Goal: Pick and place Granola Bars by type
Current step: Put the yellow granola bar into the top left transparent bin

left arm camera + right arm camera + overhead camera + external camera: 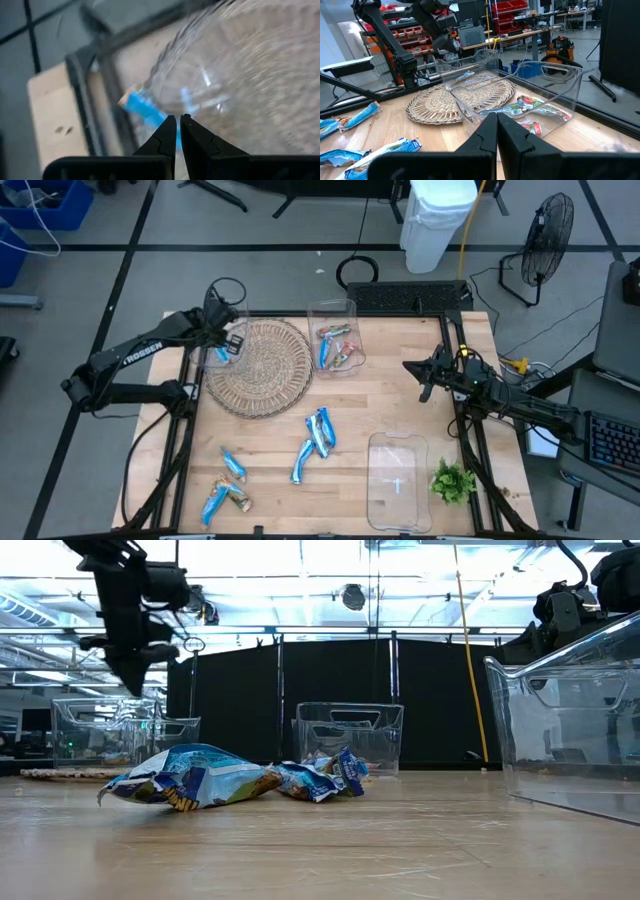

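My left pincer [232,346] hangs above a clear bin [222,350] at the far left edge of the counter [400,420], just beside the wicker mat [258,367]; its fingers are pressed together and hold nothing, and one blue bar [145,107] lies in the bin under it. My right pincer [424,378] waits over the right side of the counter, also closed and empty. A second bin [335,345] at the far edge holds blue and red bars [338,350]. More blue bars lie loose: a cluster [316,440] in the middle and another cluster [226,485] near the front left corner. A third bin [398,480] stands at the front right, with a green sprig [452,481] beside it. Between the clusters the wood is bare.
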You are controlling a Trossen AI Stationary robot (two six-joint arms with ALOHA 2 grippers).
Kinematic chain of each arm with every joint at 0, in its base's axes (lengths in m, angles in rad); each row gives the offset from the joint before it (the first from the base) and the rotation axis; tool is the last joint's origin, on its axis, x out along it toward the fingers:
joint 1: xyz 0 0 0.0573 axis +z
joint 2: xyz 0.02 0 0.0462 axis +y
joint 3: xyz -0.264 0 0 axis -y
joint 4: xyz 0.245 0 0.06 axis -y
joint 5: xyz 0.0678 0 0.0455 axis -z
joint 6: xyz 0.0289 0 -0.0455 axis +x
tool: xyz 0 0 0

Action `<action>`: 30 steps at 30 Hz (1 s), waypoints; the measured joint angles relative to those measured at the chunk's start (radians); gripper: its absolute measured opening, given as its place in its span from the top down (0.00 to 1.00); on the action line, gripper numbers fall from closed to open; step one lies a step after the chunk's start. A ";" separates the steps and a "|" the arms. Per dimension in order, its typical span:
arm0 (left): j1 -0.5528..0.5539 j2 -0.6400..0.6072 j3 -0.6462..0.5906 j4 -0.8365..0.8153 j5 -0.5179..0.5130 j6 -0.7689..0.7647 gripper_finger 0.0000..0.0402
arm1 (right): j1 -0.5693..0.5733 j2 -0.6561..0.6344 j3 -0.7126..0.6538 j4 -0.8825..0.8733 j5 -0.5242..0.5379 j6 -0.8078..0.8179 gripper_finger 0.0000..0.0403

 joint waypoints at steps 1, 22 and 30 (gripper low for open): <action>-0.014 -0.003 0.000 0.022 -0.004 0.001 0.92 | 0.000 0.000 0.000 0.000 0.000 0.000 1.00; -0.608 -0.123 0.000 0.193 0.329 -0.136 0.97 | 0.000 0.000 0.000 0.000 0.000 0.000 1.00; -1.008 -0.051 0.000 0.094 0.351 -0.646 0.99 | 0.000 0.000 0.000 0.000 0.000 0.000 1.00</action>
